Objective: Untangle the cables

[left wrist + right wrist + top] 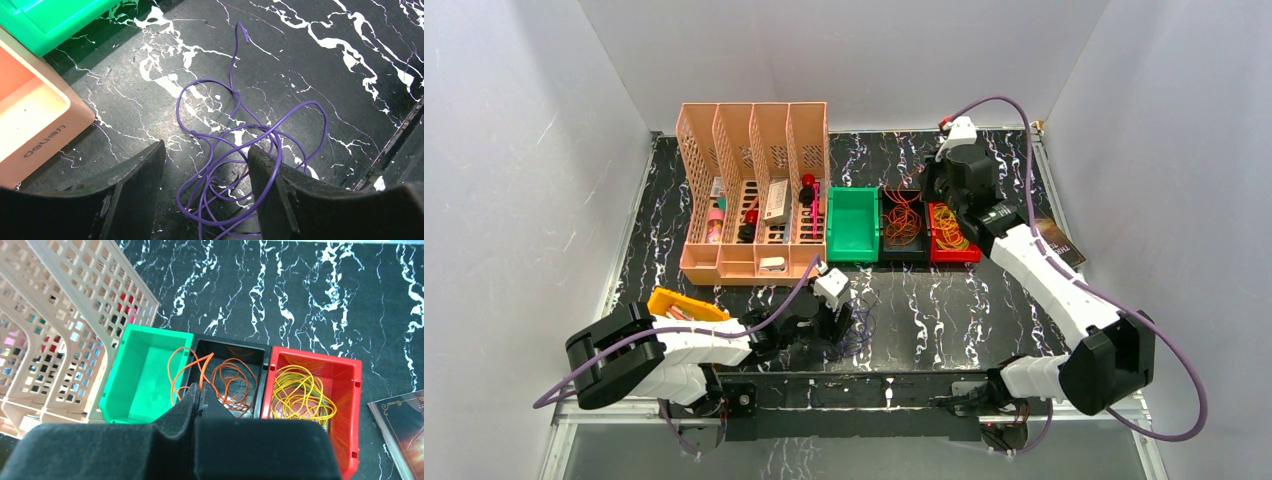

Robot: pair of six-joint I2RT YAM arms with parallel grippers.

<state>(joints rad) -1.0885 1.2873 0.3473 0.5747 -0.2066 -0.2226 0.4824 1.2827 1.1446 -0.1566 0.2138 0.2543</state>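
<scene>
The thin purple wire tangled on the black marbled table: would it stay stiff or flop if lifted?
Probably floppy: the thin purple wire lies in loose, soft curves. Likely very light, being so thin. Its crossing loops may snag and lift together.

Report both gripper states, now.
Left gripper: open, around the purple cable on the table, not gripping it.
Right gripper: shut; whether it pinches the orange cable cannot be told.

top external: high behind the arm bases point(724, 400), down on the whole desk point(984, 300).
left wrist: close over desk, 6 o'clock.
right wrist: above bins point(230, 345), 1 o'clock.
shared: green bin point(852, 228).
</scene>
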